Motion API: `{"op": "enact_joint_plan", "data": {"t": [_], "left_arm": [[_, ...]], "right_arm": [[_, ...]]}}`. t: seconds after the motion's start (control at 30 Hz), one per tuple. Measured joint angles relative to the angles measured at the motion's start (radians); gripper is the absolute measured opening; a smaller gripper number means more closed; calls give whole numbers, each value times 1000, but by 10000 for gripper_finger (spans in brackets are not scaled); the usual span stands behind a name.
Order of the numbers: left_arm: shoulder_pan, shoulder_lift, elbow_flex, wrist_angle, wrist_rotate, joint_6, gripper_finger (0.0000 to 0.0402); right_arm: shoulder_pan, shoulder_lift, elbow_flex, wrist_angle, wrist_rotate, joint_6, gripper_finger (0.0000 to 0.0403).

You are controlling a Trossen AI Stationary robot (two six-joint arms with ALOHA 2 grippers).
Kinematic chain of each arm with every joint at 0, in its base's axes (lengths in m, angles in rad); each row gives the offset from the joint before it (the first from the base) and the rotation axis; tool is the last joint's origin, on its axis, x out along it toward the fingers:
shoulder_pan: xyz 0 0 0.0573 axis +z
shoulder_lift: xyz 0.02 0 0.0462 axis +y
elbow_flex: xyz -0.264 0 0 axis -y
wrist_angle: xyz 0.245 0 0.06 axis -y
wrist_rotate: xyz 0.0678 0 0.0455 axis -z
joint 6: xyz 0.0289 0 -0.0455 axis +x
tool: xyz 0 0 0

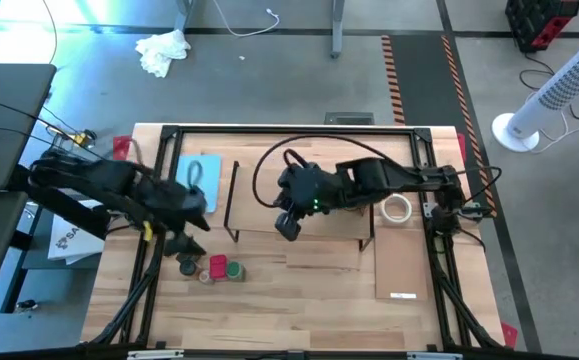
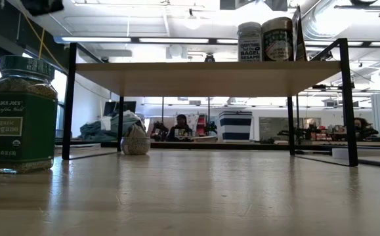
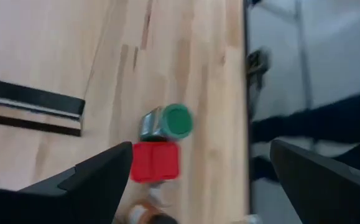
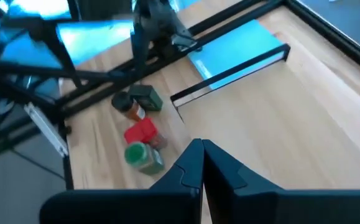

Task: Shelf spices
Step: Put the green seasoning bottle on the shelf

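Several spices stand in a cluster on the table at the near left: a green-lidded jar (image 1: 235,270) (image 3: 170,121), a red-capped one (image 1: 217,266) (image 3: 155,160) and a dark-topped one (image 1: 189,265). My left gripper (image 1: 184,245) (image 3: 195,171) moves open well above them, touching none. The shelf (image 1: 324,250) (image 2: 196,75) stands mid-table, and two jars (image 2: 249,40) (image 2: 277,39) rest on its plank top near one end. My right gripper (image 1: 287,228) (image 4: 203,155) hangs shut over the shelf with nothing in it. The green oregano jar (image 2: 19,115) looms close in the low view.
A light-blue pad (image 1: 197,180) (image 4: 235,50) lies at the far left behind the left arm. A white tape ring (image 1: 397,209) and a loose flat board (image 1: 401,265) lie right of the shelf. Black frame rails (image 1: 289,130) border the table.
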Motion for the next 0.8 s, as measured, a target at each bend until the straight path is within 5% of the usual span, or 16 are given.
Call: {"op": "enact_joint_plan", "data": {"t": [0.3,0.53,0.8], "left_arm": [[-196,196,-122,127,-27,149,376],[-278,323,-102,298,-25,33,376],[-276,376,-66,282,-210,8,376]], "right_arm": [[88,0,0,-14,65,127,0],[118,0,0,-70,69,98,0],[124,0,0,-106,65,46,0]]}}
